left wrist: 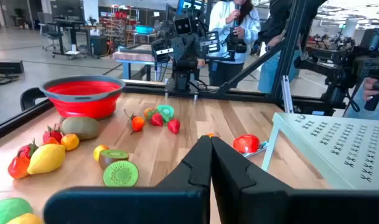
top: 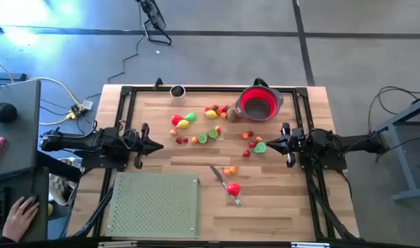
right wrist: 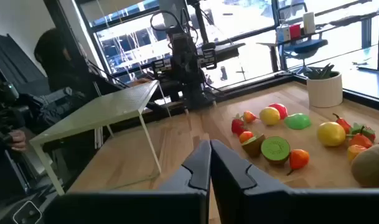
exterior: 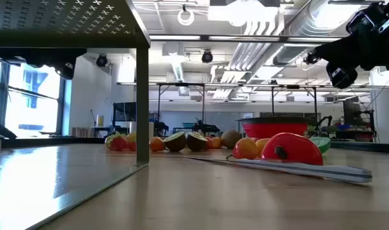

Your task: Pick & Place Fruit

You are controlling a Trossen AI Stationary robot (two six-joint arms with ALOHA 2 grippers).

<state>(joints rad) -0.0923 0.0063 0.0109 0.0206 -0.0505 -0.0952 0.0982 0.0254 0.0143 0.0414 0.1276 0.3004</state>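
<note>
The wooden table [top: 265, 207] holds a pale rack with holes [top: 154, 204] at its near left. The red strainer [top: 258, 103] sits at the far side. The toy fruit [top: 196, 127] lies spread over the middle, none in the strainer. A grey knife [top: 223, 182] lies by a red fruit piece [top: 233, 189]. The left gripper [top: 156, 145] and the right gripper [top: 267, 145] both hover pinched tight, holding nothing. I think one should open wide first, then come straight down over one fruit.
</note>
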